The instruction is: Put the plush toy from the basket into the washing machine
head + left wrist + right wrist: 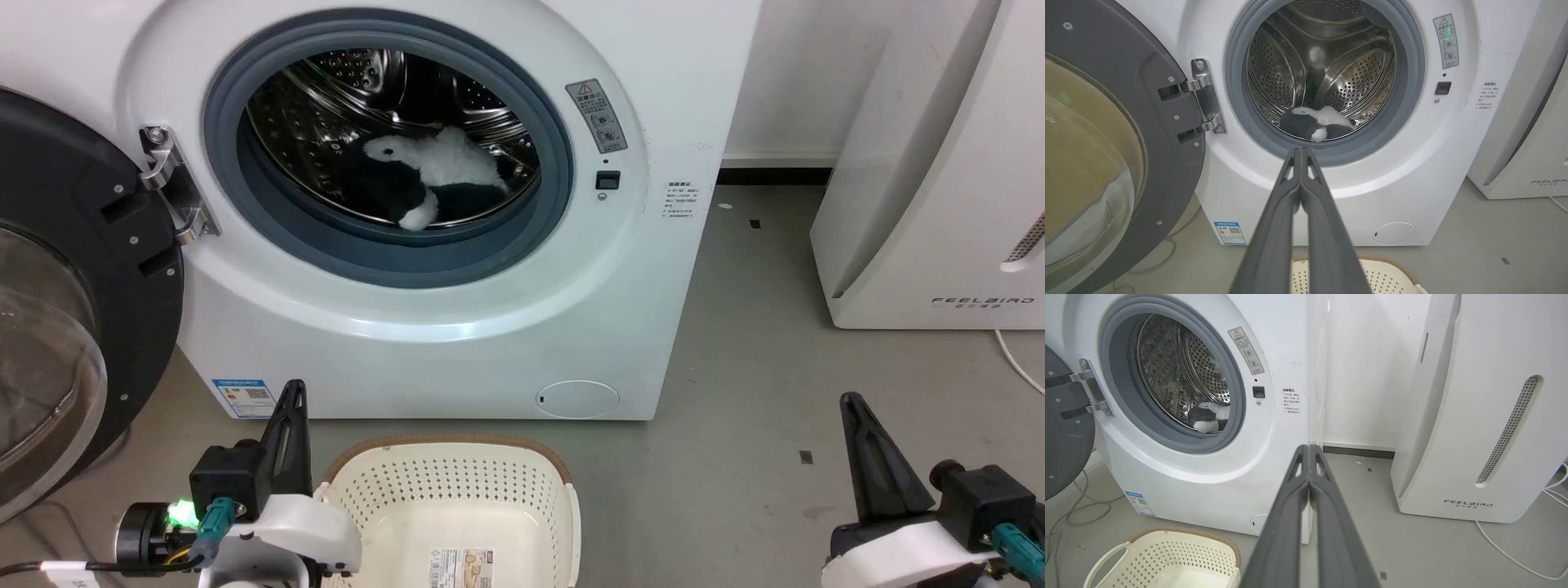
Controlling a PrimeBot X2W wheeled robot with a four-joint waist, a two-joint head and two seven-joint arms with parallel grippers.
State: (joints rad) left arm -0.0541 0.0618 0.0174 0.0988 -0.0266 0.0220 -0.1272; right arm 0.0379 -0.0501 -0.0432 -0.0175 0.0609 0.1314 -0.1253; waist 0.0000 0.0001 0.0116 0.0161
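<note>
Grey smooth floor [739, 359], scuffed, small dark marks. White plain wall [1363, 375] had dark skirting strip [1358, 451]. Tall white "FEELBIRD" appliance [922, 204] stood at right; white cable [1015, 362] trailed beside it

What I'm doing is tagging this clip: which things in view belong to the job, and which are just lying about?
Belong to the job: plush toy, lying in the drum; washing machine, door open; basket, on the floor before it.
Just lying about: FEELBIRD appliance; white cable on the floor beside it.
</note>
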